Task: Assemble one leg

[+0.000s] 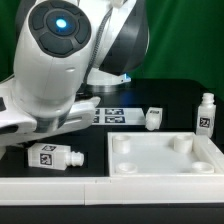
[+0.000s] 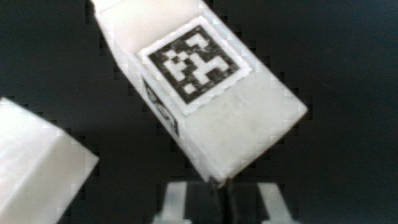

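**A:** Gripper: what was recorded?

**B:** In the wrist view the gripper (image 2: 224, 205) was seen only as two finger ends with a narrow dark slit between them. It was nearly shut, but whether anything was pinched could not be told.

**A:** And the leg?

**B:** The leg (image 2: 205, 85) was found directly in front of the gripper, filling much of that view, with its tagged face turned to the camera. Its long axis was set at a slant to the line of the fingers, and one end was drawn down to the slit. Contact could not be confirmed. A turn of the wrist was judged likely to be needed before a square hold.

**A:** Beside it?

**B:** A white block (image 2: 36, 165) was noted to one side, apart from the leg. It was not identified.

**A:** Farther out?

**B:** In the exterior view the gripper was hidden by the arm (image 1: 50, 60). On the dark counter (image 1: 100, 150) a lying leg (image 1: 52, 156) was logged under the arm, toward the exterior view's left. The tabletop (image 1: 150, 172) was logged to its right. Behind them were noted the marker board (image 1: 115, 114), a second lying leg (image 1: 152, 117) and an upright leg (image 1: 206, 112). Whether the leg at the gripper was one of these was not settled.
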`<state>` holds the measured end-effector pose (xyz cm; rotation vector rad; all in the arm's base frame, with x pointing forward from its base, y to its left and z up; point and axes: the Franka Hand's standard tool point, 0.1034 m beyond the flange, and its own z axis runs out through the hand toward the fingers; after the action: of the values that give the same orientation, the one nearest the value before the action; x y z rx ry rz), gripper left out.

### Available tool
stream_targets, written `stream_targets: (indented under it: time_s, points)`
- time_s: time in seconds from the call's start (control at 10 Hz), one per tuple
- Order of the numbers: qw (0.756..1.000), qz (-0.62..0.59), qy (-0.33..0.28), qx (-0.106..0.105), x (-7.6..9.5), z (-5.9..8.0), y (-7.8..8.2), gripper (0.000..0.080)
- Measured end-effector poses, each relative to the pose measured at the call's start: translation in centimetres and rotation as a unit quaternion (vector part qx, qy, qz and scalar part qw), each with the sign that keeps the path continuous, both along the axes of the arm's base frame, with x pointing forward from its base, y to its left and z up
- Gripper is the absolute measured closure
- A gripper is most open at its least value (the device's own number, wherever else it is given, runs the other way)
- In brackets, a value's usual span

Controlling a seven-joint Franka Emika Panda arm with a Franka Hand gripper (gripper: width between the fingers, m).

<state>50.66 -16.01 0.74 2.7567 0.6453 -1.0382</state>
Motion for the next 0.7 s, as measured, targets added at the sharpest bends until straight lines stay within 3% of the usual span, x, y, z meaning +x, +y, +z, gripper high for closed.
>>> stream_targets:
  time_s: [0.3,0.6,0.7]
  points:
    - [1.000,0.001,0.003,-0.001,0.0,0.4,0.1,0.0798]
    - [0.999,0.052,-0.001,0.011,-0.1,2.7,1.0,0.0795]
    - [0.999,0.051,-0.009,0.014,-0.6,2.6,1.6,0.0642]
